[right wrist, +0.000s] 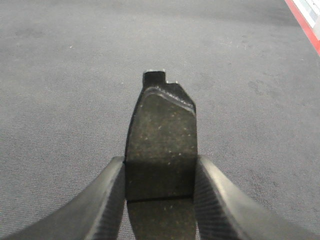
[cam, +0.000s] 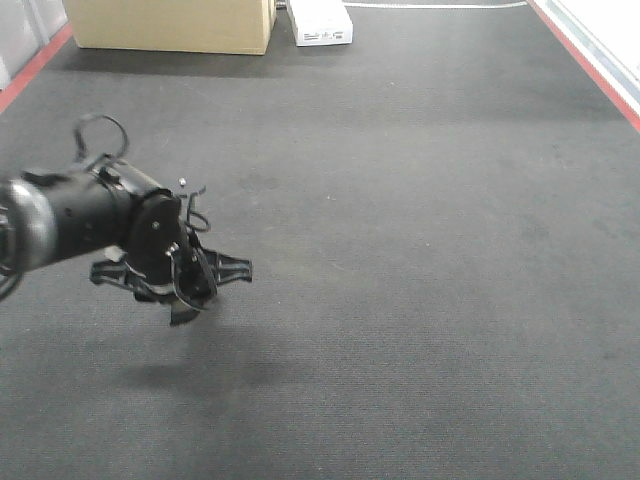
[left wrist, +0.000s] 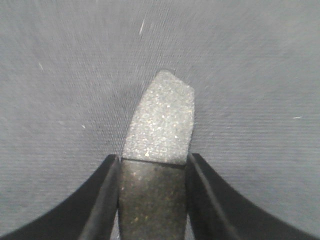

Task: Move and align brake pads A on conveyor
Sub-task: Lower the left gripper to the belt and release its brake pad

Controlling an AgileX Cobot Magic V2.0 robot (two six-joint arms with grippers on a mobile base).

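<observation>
Transport: left jaws clamp one pad [left wrist: 161,122], right jaws a second pad [right wrist: 161,135], above the conveyor [cam: 430,250]; next, lower both aligned.

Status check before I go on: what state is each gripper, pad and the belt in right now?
left gripper: shut on left-held brake pad
left-held brake pad: clamped by the fingers, lifted off the conveyor
right gripper: shut on right-held brake pad
right-held brake pad: clamped by the fingers
conveyor: running or stopped, cannot tell
</observation>
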